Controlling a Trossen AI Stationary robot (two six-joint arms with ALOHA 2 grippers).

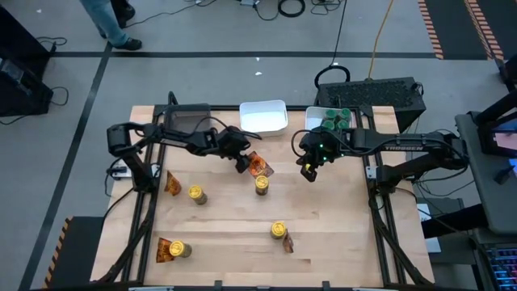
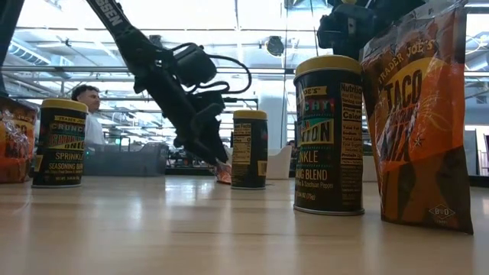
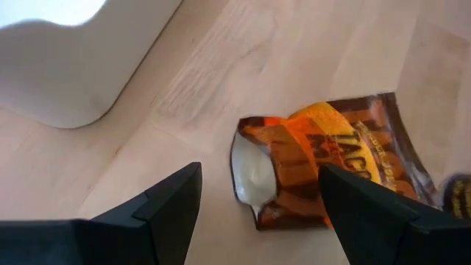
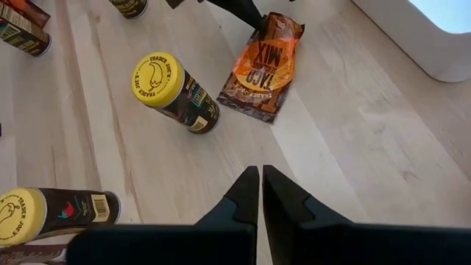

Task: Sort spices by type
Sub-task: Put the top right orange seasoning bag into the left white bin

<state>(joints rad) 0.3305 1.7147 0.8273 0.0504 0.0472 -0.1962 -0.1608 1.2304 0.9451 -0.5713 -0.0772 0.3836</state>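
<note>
An orange-brown foil packet [image 1: 260,166] lies flat at the table's middle, next to a yellow-lidded jar [image 1: 262,184] standing upright. My left gripper [image 3: 259,177] is open and low over the packet's end [image 3: 254,177], one finger on each side of it. My right gripper [image 1: 309,171] hangs shut and empty above the table, right of the packet [image 4: 263,66]. Other yellow-lidded jars [image 1: 195,194] [image 1: 278,230] [image 1: 179,250] and packets [image 1: 172,183] [image 1: 166,249] [image 1: 287,242] are spread over the near half. Green-lidded jars [image 1: 335,120] stand together in a tray at the back right. My left gripper comes slanting down from the table's left onto the packet's end. One fingertip [image 3: 331,184] is right at the packet's edge and the other [image 3: 188,184] stands clear of it. Whether the gripper touches the packet I cannot tell.
A white tray [image 1: 264,117] stands at the back middle and a dark tray [image 1: 187,121] left of it, under the left arm. A person [image 2: 90,107] shows beyond the table. Bare wood lies between the scattered jars and the near edge.
</note>
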